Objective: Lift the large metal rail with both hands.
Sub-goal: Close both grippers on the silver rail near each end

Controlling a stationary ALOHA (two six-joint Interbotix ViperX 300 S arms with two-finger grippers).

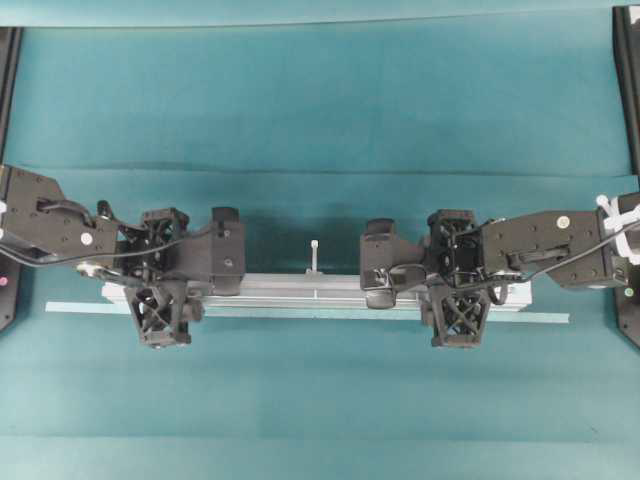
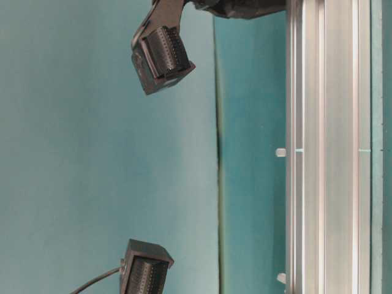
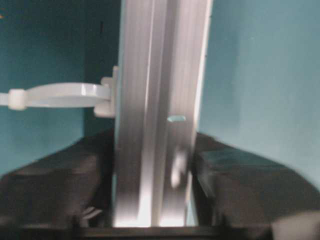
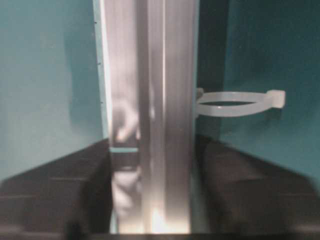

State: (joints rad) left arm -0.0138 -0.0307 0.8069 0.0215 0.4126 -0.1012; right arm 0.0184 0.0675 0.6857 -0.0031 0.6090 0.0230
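Left hand (image 1: 165, 290) straddles large metal rail (image 1: 315, 290) near its left end, fingers either side, pressed on rail flanks per left wrist view (image 3: 160, 110). Right hand (image 1: 455, 290) same near right end, pinching rail (image 4: 150, 100). Rail long axis runs left-right across teal bench (image 1: 320, 100), hands crosswise to it, spaced about evenly from middle. Thin pale strip (image 1: 70, 307) lies just beside rail, front side. Whether rail is clear of bench: cannot tell. Lift needs both hands rising together, rail kept level.
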